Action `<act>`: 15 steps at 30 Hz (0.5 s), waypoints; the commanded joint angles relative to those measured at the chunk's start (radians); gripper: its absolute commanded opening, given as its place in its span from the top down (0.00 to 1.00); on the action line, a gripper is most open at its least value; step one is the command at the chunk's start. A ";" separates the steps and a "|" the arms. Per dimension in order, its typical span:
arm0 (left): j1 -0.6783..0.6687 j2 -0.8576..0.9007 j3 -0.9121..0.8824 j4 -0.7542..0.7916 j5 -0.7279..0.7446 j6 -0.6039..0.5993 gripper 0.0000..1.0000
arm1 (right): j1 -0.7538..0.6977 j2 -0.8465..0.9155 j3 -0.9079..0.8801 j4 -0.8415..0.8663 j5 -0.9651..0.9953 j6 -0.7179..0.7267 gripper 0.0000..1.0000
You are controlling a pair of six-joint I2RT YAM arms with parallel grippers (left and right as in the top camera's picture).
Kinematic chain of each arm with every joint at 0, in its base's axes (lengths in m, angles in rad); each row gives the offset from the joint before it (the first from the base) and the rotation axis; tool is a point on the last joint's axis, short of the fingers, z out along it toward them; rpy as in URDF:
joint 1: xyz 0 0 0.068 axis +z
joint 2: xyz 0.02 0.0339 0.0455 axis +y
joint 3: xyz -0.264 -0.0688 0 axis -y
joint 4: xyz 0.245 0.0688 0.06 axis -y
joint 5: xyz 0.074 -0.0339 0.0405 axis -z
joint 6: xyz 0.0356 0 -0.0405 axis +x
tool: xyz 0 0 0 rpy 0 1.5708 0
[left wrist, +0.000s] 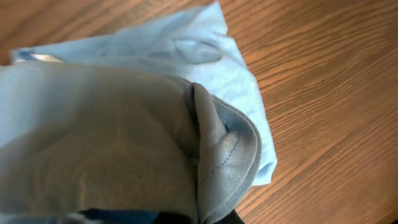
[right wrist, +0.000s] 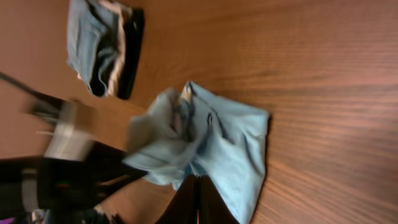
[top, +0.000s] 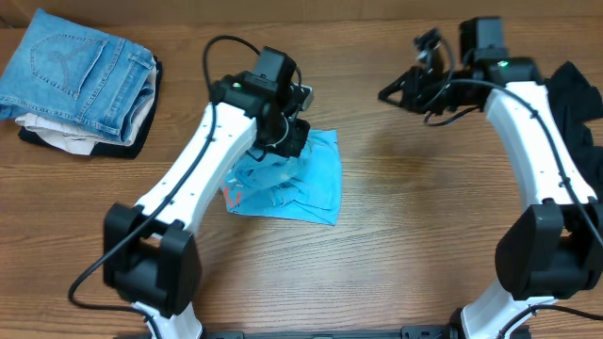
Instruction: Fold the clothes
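Now, T-shirt (top: 316, 174) bunched in left pincer (top: 283, 149) (crumpled); right pincer (top: 388, 93) apart

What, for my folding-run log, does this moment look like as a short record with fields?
shirt: sky-blue T-shirt, crumpled mid-table, one part bunched and raised
left end effector: at the raised bunch, apparently gripping it; fingers hidden by cloth
right end effector: aloft, apart from the shirt, fingers together, empty
stack: folded jeans on lighter and black garments, far-left corner
other: dark garment at the right edge
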 commanded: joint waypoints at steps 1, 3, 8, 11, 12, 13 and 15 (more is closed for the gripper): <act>-0.038 0.057 0.023 0.026 0.013 -0.018 0.96 | -0.045 -0.017 0.084 -0.022 -0.014 -0.005 0.96; -0.051 0.079 0.023 0.041 0.046 -0.019 0.96 | -0.068 -0.017 0.095 -0.025 -0.014 -0.004 0.96; -0.074 0.090 0.023 0.064 0.059 -0.036 0.96 | -0.096 -0.017 0.095 -0.025 -0.014 -0.004 0.96; -0.093 0.090 0.023 0.082 0.103 -0.036 0.96 | -0.100 -0.017 0.095 -0.021 -0.014 -0.004 0.96; -0.099 0.090 0.023 0.092 0.132 -0.036 0.96 | -0.102 -0.017 0.095 -0.018 -0.014 -0.004 0.96; -0.106 0.090 0.023 0.106 0.158 -0.035 0.96 | -0.105 -0.017 0.095 -0.016 -0.014 -0.004 0.96; -0.130 0.090 0.023 0.147 0.198 -0.035 0.89 | -0.109 -0.017 0.095 -0.014 -0.014 -0.004 0.96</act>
